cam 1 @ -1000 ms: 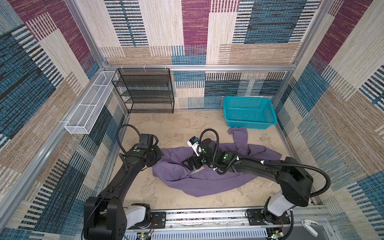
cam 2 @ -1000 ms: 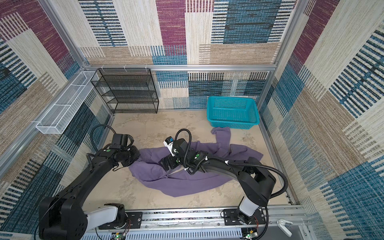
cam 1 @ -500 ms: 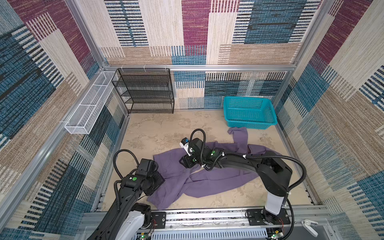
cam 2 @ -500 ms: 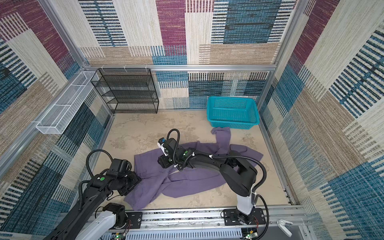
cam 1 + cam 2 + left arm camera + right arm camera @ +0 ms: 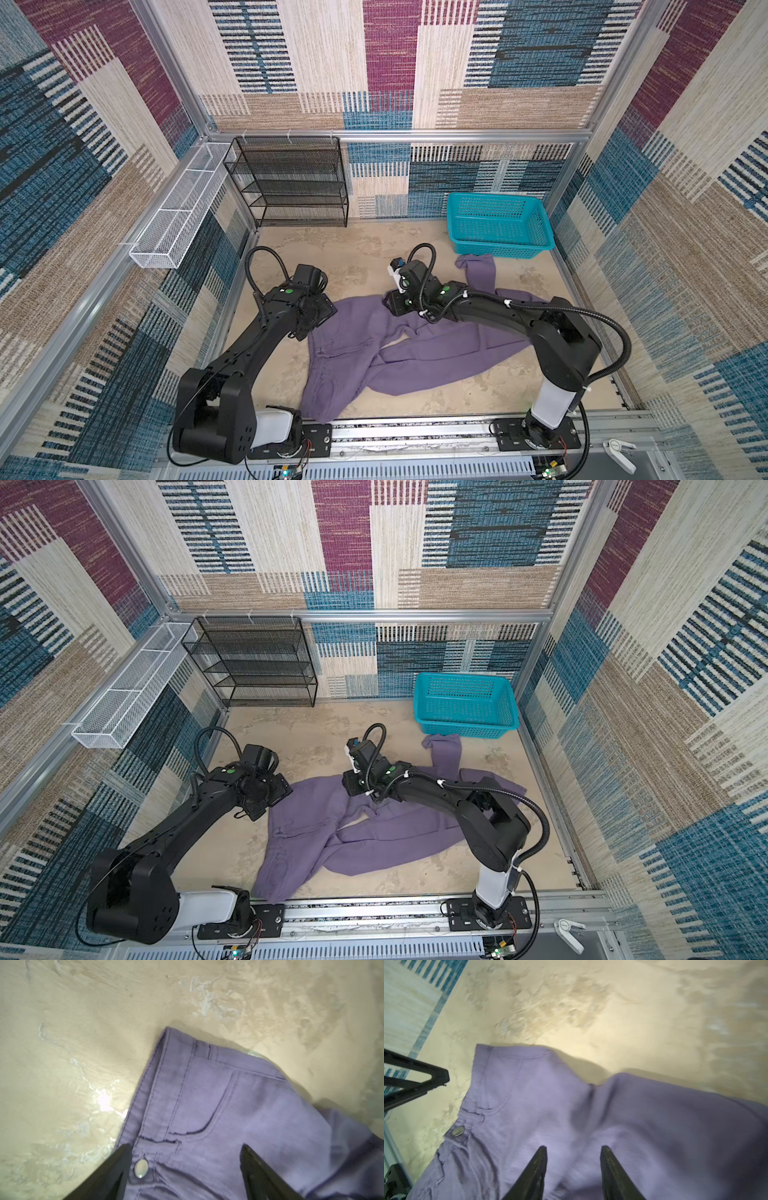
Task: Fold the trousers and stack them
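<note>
My left gripper [image 5: 185, 1146] is released. Its two dark fingers are spread wide just above the waistband of the trousers [image 5: 239, 1105], beside one metal button [image 5: 141, 1168]. My right gripper [image 5: 573, 1147] has its two fingers partly closed over the purple cloth. I cannot tell whether they pinch it. The one pair of trousers [image 5: 415, 357] lies crumpled on the beige table [image 5: 353, 257], with the waistband toward my left arm and two legs running toward my right. One leg end lies just in front of the one teal basket [image 5: 498, 249] at the back right. One black mesh rack [image 5: 291, 183] stands at the back left. One white wire tray [image 5: 178, 216] hangs on the left wall.
</note>
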`<state>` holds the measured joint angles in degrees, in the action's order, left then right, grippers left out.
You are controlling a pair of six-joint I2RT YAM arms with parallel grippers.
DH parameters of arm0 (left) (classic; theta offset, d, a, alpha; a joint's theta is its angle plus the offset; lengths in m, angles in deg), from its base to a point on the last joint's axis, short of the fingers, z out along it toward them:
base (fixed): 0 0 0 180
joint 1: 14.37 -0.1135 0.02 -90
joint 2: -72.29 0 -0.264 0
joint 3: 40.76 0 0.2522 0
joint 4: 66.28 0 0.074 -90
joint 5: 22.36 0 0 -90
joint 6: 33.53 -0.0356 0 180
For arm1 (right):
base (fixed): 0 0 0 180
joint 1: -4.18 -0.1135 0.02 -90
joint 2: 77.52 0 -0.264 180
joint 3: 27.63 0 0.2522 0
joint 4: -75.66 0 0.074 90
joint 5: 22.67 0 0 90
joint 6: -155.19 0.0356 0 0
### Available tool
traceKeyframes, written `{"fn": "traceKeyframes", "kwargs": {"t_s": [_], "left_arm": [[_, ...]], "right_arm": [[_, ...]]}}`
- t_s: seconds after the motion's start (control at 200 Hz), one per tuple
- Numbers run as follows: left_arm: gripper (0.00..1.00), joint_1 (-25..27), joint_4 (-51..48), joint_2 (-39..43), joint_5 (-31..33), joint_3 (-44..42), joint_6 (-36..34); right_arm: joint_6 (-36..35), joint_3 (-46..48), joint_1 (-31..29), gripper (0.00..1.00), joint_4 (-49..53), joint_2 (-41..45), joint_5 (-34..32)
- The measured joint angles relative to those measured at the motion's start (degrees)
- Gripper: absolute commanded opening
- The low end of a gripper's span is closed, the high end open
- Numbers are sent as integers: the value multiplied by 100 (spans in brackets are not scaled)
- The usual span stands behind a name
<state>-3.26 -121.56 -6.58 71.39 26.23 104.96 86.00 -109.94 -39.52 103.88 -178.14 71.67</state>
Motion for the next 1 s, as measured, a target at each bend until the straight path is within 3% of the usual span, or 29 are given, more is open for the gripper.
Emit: {"fn": "traceKeyframes", "kwargs": {"t_s": [0.08, 0.24, 0.326, 0.411, 0.466, 0.531, 0.611, 0.736, 0.997], "left_arm": [[50, 0, 188, -391, 39, 2, -173], [49, -9, 378, -1176, 81, 227, -280], [54, -9, 439, -1486, 136, 372, -343], [70, -11, 424, -1731, 238, 540, -369], [72, -20, 417, -1860, 341, 632, -389], [54, -94, 422, -2031, 372, 699, -409], [21, -240, 352, -2225, 463, 798, -481], [1, -470, 337, -2540, 654, 1054, -664], [0, -953, 212, -2848, 826, 1694, -970]], "right_arm": [[9, 155, 170, 48, 44, 214, 2], [7, 323, 402, 48, 140, 557, -7], [4, 337, 529, 48, 219, 621, -42], [4, 358, 649, 48, 308, 699, -44], [4, 376, 732, 50, 345, 782, -48], [4, 431, 857, 51, 345, 909, -81], [7, 549, 1086, 52, 354, 1078, -90], [28, 824, 1563, 53, 496, 1364, -101], [173, 1456, 2511, 52, 708, 1956, -208]]}}
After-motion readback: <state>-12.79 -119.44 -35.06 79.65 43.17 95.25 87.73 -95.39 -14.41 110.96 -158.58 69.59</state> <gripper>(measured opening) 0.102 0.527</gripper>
